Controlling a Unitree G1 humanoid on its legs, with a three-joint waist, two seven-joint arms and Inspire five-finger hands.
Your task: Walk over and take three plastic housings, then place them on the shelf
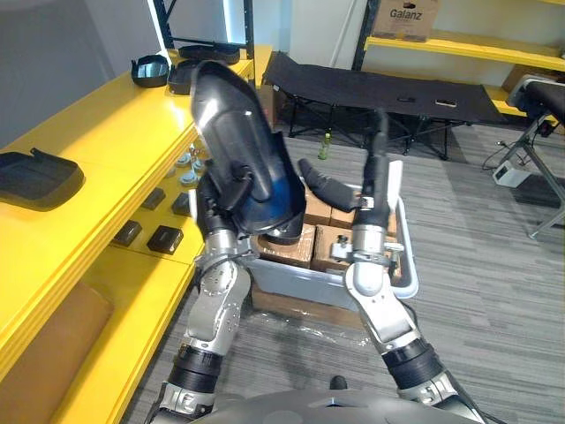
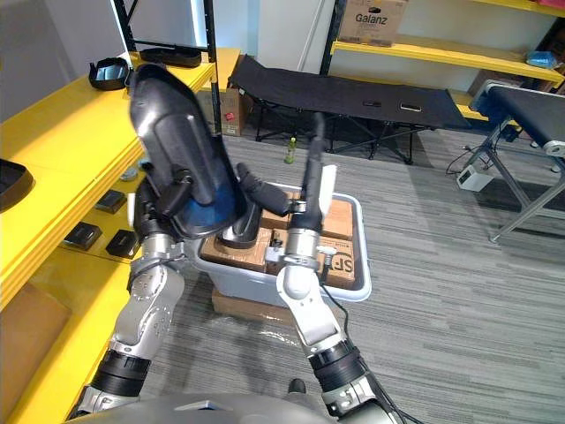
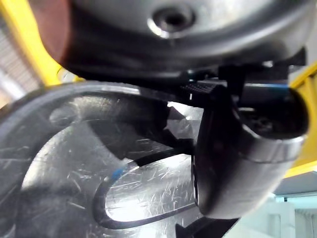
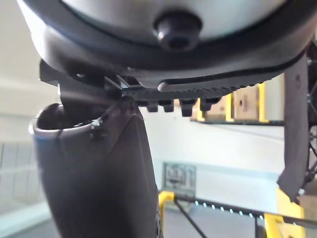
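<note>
Place: a storeroom or workshop with industrial racking.
Shelving: a long yellow shelf on dark steel uprights, with more yellow racking along the far wall.
Stock: black plastic housings on the shelf and a cardboard box up on the racking.
Floor: grey carpet, with a grey bin of cartons on it.
</note>
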